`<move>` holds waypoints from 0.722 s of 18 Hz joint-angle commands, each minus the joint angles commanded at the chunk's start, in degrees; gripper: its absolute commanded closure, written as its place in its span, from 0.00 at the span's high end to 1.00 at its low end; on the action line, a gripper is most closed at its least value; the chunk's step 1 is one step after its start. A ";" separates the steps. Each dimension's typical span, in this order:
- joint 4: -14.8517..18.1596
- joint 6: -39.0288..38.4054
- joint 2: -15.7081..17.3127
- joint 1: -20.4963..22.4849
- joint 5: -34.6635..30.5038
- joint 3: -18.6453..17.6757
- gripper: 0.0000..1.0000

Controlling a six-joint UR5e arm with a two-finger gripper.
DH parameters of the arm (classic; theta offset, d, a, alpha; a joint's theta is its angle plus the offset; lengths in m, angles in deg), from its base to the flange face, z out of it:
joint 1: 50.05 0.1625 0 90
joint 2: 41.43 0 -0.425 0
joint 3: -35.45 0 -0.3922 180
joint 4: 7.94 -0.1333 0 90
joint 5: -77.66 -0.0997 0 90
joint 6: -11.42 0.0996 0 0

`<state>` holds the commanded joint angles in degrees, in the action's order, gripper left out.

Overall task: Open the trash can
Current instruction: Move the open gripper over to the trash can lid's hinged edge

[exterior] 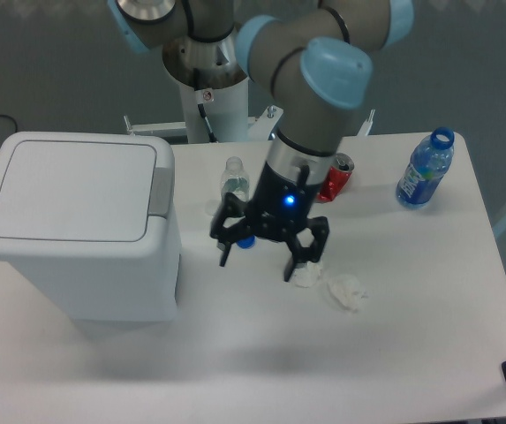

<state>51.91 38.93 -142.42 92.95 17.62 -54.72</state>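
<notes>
The trash can (80, 225) is a large white boxy bin at the table's left, its flat lid down and a grey latch (162, 190) on the lid's right edge. My gripper (259, 262) hangs above the table to the right of the bin, its black fingers spread open with nothing between them. It is level with the bin's right side, roughly a hand's width from it.
A small clear bottle (234, 184) stands behind the gripper, and a blue cap (245, 239) lies partly hidden beneath it. A crushed red can (336, 177) and a blue water bottle (425, 168) sit at the back right. Crumpled white paper (345, 291) lies right of the gripper.
</notes>
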 joint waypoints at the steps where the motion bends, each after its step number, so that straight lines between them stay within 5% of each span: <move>1: 0.44 -0.36 0.62 0.09 0.79 0.00 0.51; 4: 0.79 -0.36 2.99 0.09 1.67 0.00 0.17; 7: 1.40 -0.36 5.36 0.18 3.16 0.00 0.01; 13: 4.74 -0.27 8.97 -1.23 4.49 -0.17 0.00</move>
<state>56.65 38.66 -133.45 91.72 22.11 -54.90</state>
